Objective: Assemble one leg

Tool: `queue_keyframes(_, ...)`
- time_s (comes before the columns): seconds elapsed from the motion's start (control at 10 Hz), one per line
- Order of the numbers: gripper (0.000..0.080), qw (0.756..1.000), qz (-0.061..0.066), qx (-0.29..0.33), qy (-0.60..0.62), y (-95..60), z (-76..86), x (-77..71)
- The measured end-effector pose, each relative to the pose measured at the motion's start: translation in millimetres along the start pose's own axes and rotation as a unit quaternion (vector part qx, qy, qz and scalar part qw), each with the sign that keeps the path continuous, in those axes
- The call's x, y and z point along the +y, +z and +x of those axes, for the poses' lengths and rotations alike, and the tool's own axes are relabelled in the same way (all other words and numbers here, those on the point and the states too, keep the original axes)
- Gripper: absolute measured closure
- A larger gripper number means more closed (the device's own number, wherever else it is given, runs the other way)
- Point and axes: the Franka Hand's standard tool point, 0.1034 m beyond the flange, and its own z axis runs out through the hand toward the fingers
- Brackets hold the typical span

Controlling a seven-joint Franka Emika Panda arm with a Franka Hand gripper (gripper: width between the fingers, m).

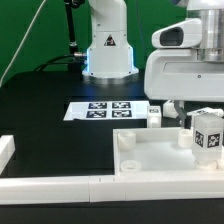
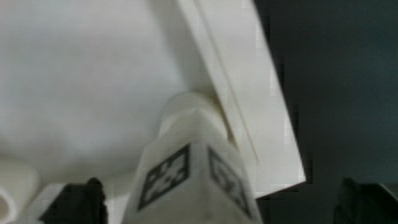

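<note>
A leg (image 1: 208, 135), a small white block with black-and-white tags, stands upright on the white tabletop (image 1: 150, 160) at the exterior view's right. My gripper (image 1: 196, 108) hangs just above it. In the wrist view the leg (image 2: 182, 165) sits between my two dark fingertips (image 2: 80, 202), which stand wide apart with gaps on both sides. The gripper (image 2: 222, 205) is open and grips nothing. The tabletop's raised rim (image 2: 231, 80) runs past the leg.
The marker board (image 1: 108, 110) lies on the black table behind the tabletop. Another small white part (image 1: 157, 114) stands by the board's right end. White rails (image 1: 50, 186) line the front and left edges. The robot base (image 1: 108, 50) stands at the back.
</note>
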Motion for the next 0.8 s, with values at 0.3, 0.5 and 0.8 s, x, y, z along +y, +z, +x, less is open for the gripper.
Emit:
queue_keyframes(0.3, 0.0178, 0.996, -0.001, 0.015, -0.083, -2.3, 6.0, 1.9)
queue_keyframes(0.5, 0.0449, 0.998, -0.001, 0.014, -0.062, -0.7, 5.2, 2.3)
queue_keyframes(0.8, 0.0514, 0.999, 0.001, 0.014, 0.043, -0.1, 5.2, 3.1)
